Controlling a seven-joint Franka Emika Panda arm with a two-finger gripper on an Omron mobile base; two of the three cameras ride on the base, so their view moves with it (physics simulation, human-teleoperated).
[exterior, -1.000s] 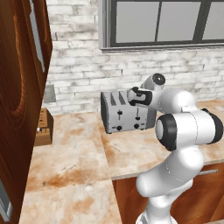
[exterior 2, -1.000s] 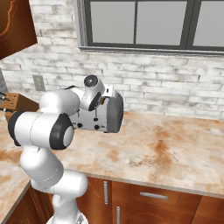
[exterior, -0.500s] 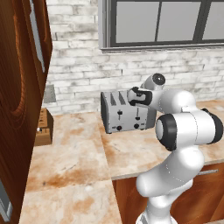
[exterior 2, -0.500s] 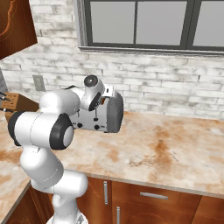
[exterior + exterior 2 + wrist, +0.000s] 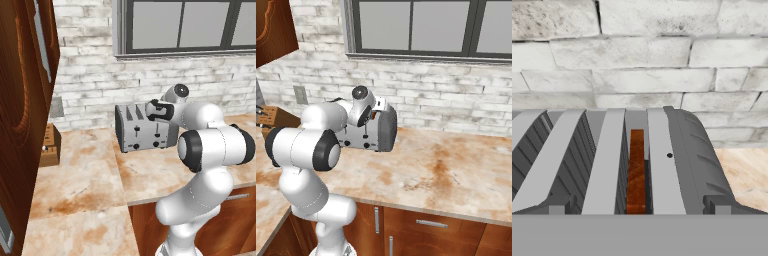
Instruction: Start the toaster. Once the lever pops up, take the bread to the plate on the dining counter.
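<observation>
Hand view, bread inside toaster slot

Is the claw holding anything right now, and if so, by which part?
Nothing is held. The claw is open above the toaster; the bread sits in a slot.

Arm position: unchanged across earlier and current frames.
Toaster position: unchanged.
Camera framing: no shift.
Net change: none visible.

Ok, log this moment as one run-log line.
phase: at toaster | gripper: open, above toaster top, holding nothing | bread: seated in a slot | counter: toaster standing by brick wall
</observation>
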